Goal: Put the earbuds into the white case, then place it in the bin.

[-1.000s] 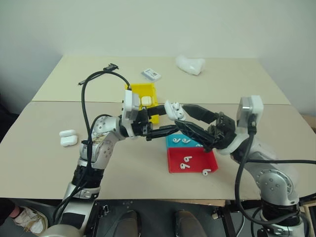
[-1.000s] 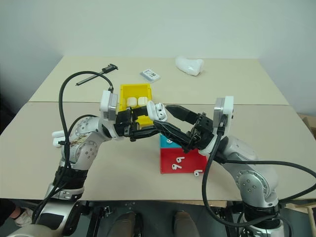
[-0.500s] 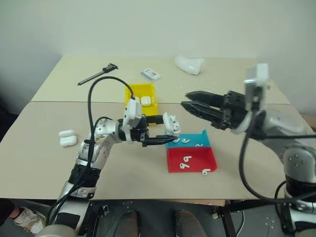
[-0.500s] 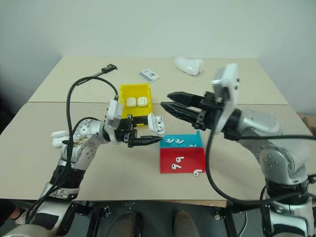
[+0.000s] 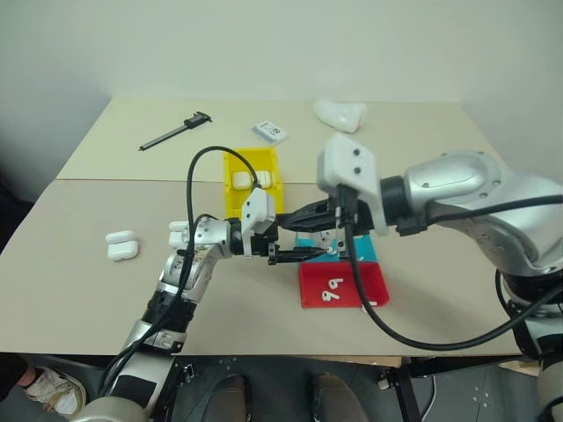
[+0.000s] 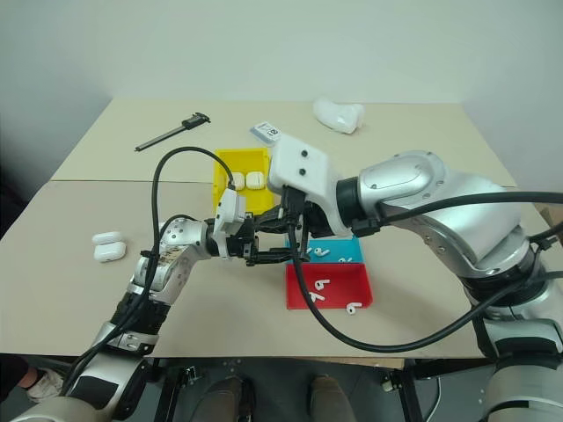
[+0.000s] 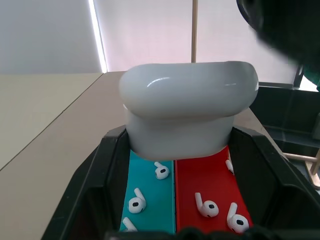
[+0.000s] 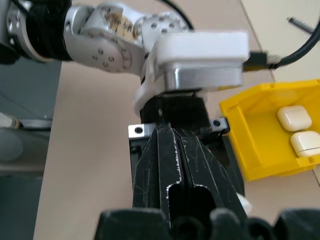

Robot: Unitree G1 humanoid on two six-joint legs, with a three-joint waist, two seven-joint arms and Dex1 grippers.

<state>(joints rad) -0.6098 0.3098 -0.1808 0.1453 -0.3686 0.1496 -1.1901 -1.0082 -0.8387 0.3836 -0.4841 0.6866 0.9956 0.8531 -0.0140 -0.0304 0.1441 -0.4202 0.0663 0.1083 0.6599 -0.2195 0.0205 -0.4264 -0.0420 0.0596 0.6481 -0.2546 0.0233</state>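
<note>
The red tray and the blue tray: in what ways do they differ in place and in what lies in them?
The red tray lies nearer the table's front edge; the blue tray lies behind it, touching it, partly covered by the right arm. In the left wrist view, the red tray shows earbuds on the right and the blue tray shows its own earbuds on the left. Both are shallow and hold small white earbuds.

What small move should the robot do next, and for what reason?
Probably push the lid shut with the right fingers. The white case sits between the left fingers with its lid still open, so it should be closed before it goes to the yellow bin.
</note>
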